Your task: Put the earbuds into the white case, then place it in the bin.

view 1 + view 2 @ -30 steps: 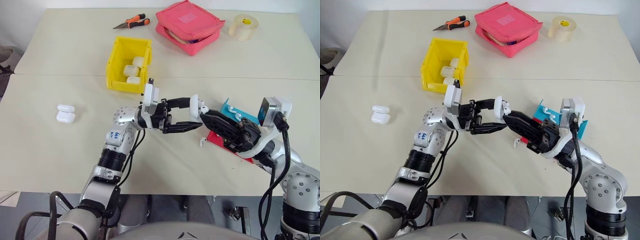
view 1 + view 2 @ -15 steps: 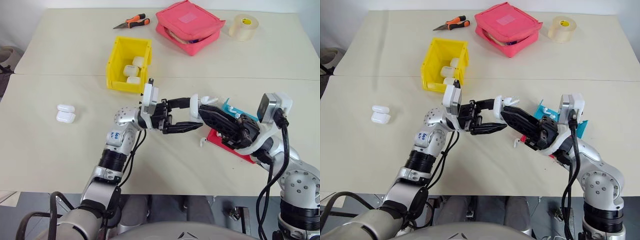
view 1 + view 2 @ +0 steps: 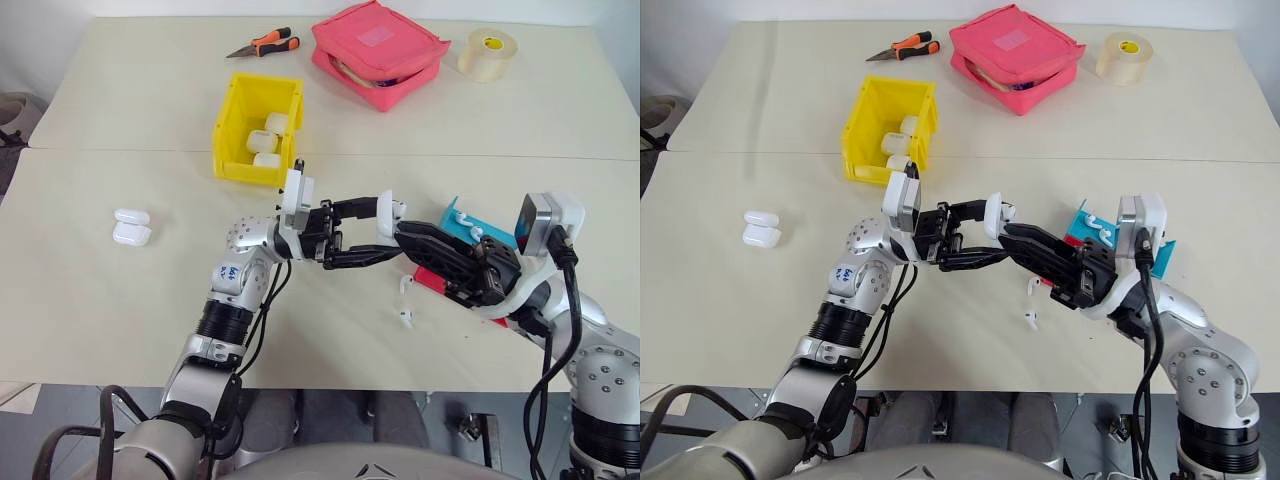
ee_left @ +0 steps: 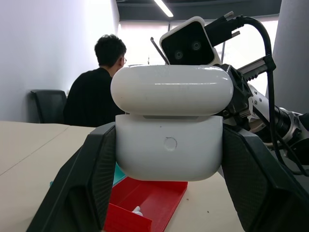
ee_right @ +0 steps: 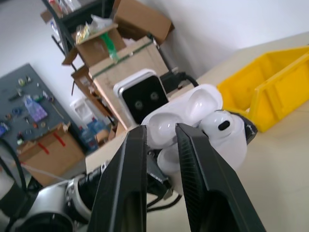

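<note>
white case [image 4: 169, 125] is pinched by the left gripper [image 3: 362, 232]; the right gripper [image 5: 161, 159], jaws narrowly parted, is set at its open lid.

a pale counter [image 3: 120, 300] is carrying the yellow bin [image 3: 256, 141], pliers [image 3: 264, 44], a pink pouch [image 3: 378, 53] and a tape roll [image 3: 488, 53] beyond the left hand [image 3: 385, 232]. one open white case is lying well left of it, a loose earbud [image 3: 406, 318] is resting just below it, and a red-and-teal tray [image 3: 468, 228] is sitting beside the right hand [image 3: 408, 237].
</note>
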